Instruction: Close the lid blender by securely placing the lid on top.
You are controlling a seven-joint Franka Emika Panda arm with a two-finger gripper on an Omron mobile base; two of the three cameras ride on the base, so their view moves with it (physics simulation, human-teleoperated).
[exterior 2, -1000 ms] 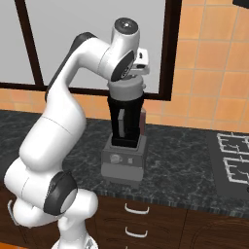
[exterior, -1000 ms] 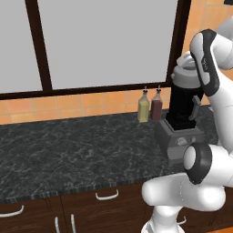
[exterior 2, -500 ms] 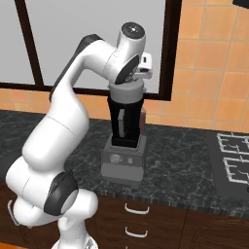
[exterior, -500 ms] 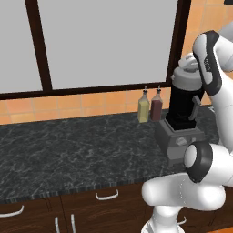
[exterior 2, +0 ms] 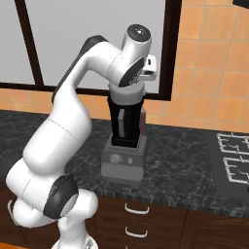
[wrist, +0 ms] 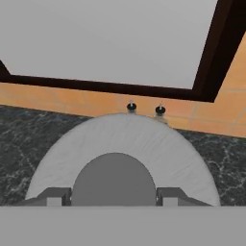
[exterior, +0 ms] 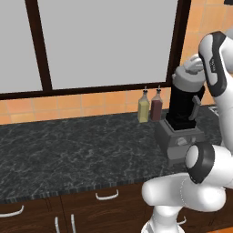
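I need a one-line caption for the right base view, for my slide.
Gripper shut on the lid, holding it at the top of the blender on the dark counter.

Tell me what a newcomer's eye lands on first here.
The white arm bends over the blender on the dark counter, its gripper shut on the knob of the lid atop the black jar. Two small bottles stand beside the blender, against the orange tiled wall under the window.

Base views: behind arm, left and right, both facing blender (exterior: 184,111) on counter (exterior: 68,145). Hand view: close above lid (wrist: 120,149).
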